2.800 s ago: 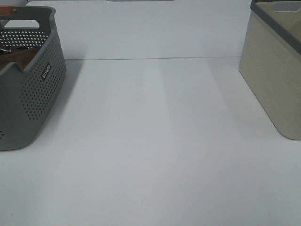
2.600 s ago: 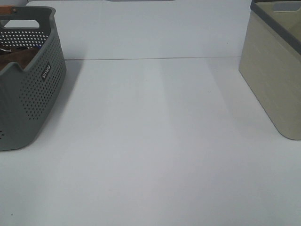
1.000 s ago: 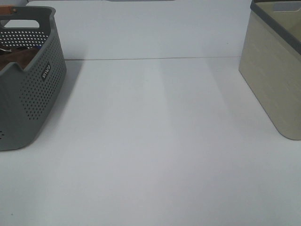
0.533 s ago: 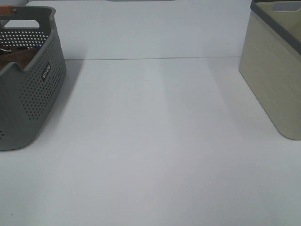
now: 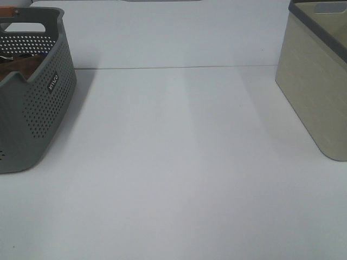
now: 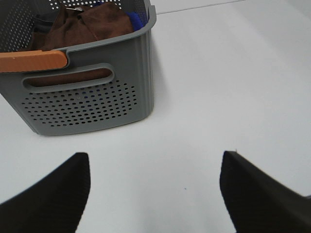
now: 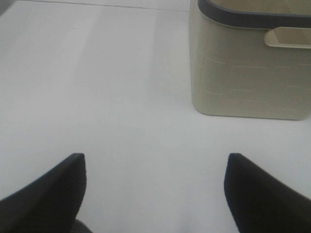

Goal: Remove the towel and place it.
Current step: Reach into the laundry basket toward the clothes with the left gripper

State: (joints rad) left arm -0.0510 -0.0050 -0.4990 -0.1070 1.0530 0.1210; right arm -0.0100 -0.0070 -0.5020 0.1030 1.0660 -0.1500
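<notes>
Brown plush cloth, the towel [image 6: 82, 26], lies bunched inside the grey basket [image 6: 92, 99]. It fills the space behind the basket's orange handle [image 6: 31, 60], and a blue item [image 6: 137, 19] is tucked beside it against the basket's wall. The left gripper [image 6: 154, 167] hangs outside the basket, over the white table [image 6: 218, 87], in front of the perforated end wall that carries the handle and apart from it. Its two dark fingers are spread wide and hold nothing. The towel therefore sits beyond that wall from the gripper, higher up inside the basket and untouched. In the high view only a brown strip of the towel shows over the dip in the basket's rim. The right gripper [image 7: 155, 162] is well apart from the basket, its fingers also spread wide and empty. It faces a beige bin [image 7: 243, 73] with a dark rim, which stands on the table across from the basket.
</notes>
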